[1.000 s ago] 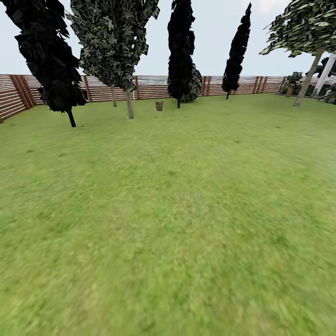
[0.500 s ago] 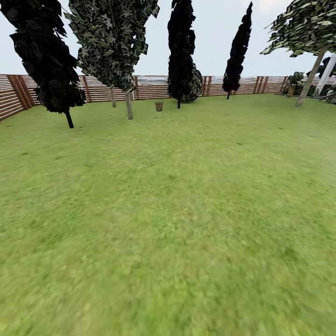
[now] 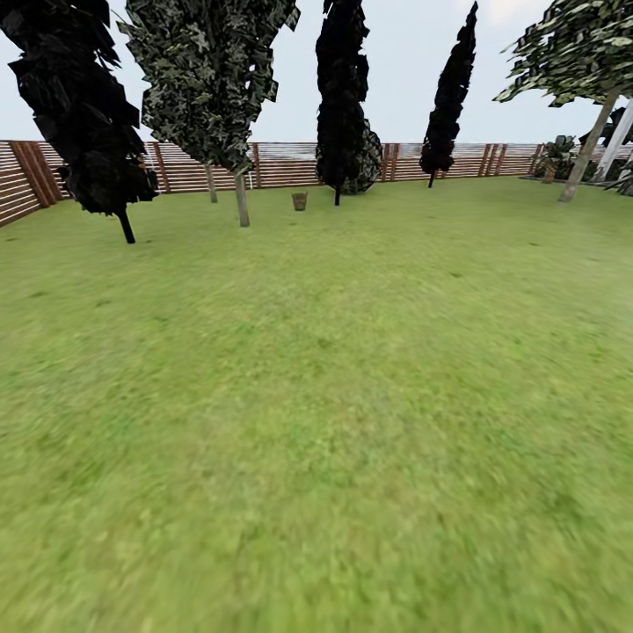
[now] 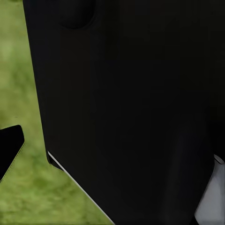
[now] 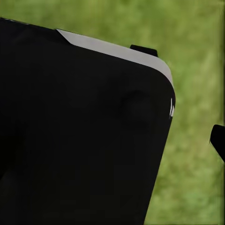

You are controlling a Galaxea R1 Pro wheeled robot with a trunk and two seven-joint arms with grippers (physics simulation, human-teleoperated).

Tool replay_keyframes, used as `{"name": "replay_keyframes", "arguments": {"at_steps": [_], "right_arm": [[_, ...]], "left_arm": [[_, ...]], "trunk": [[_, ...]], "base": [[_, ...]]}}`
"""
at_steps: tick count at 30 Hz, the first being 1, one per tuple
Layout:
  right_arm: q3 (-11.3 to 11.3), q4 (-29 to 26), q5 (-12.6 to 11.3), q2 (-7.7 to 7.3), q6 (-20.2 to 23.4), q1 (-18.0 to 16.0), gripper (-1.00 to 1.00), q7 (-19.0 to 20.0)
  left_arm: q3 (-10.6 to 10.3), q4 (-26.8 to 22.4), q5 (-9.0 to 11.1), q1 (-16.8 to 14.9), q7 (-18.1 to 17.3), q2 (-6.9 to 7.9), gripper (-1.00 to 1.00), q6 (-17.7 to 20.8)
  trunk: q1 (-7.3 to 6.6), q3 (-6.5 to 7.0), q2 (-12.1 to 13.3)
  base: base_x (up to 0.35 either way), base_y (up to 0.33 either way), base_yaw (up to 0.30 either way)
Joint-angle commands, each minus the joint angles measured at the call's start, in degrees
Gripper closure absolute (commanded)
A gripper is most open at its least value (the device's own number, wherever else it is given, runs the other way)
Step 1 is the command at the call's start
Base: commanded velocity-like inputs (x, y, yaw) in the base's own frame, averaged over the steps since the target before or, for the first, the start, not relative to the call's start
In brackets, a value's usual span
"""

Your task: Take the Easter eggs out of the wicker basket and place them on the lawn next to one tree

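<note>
The wicker basket [image 3: 300,201] stands far off on the lawn [image 3: 352,396] near a pale-trunked tree [image 3: 241,200] by the fence [image 3: 281,165]; arm pose and grip of both hands cannot be told.

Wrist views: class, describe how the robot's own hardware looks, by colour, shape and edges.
In both wrist views a big matte black body with rounded corners and a thin pale grey edge stands before the lawn. A small black tip pokes in at the frame's side. No cables show.

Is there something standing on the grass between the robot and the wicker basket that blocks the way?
Nothing visible does. In the head view, open lawn stretches up to the wicker basket far ahead. The pale-trunked tree stands just left of it, off that line.
</note>
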Motion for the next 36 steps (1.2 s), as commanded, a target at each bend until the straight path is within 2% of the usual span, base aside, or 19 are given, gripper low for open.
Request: {"name": "replay_keyframes", "arguments": {"at_steps": [1,36], "right_arm": [[0.09,0.04,0.18,-0.01,-0.15,-0.03,-1.00,0.03],[0.09,0.04,0.18,-0.01,-0.15,-0.03,-1.00,0.03]], "left_arm": [[0.03,-0.09,0.05,0.03,-0.06,0.00,-1.00,-0.07],[0.03,-0.09,0.05,0.03,-0.06,0.00,-1.00,-0.07]], "trunk": [[0.03,-0.04,-0.02],[0.03,-0.04,-0.02]], "base": [[0.328,0.000,0.000],[0.328,0.000,0.000]]}}
